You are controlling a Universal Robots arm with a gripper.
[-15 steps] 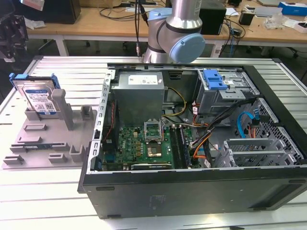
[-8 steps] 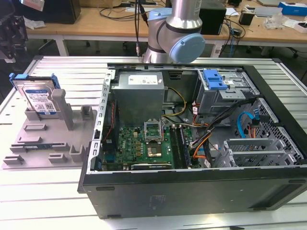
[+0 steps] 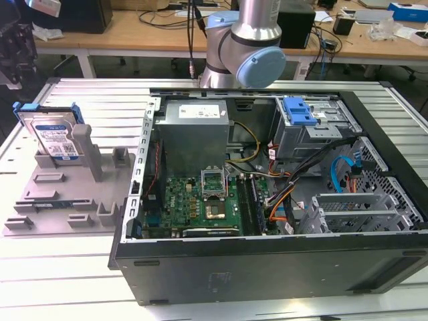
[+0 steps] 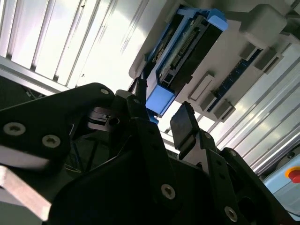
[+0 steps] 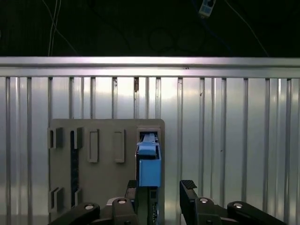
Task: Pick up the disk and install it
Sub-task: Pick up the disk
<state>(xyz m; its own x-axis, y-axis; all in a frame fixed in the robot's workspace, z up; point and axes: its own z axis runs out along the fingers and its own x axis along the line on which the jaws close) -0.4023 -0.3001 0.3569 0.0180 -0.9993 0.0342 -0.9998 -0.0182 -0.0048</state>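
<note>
Ribbed metal table (image 3: 60,267), grey stand (image 3: 73,194), disk (image 3: 48,122) with blue-and-white label (image 3: 59,142).

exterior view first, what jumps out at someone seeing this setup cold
The big open computer case sits mid-table in the exterior view, its insides exposed, with the robot arm rising behind it. At that view's left, the disk stands upright in a gray holder. In the first wrist view, the open fingers show on either side of the disk's blue frame.

Silver arm (image 3: 257,17), pale-blue joint caps (image 3: 259,68), screw-studded pincer (image 5: 161,188) seemingly black.
</note>
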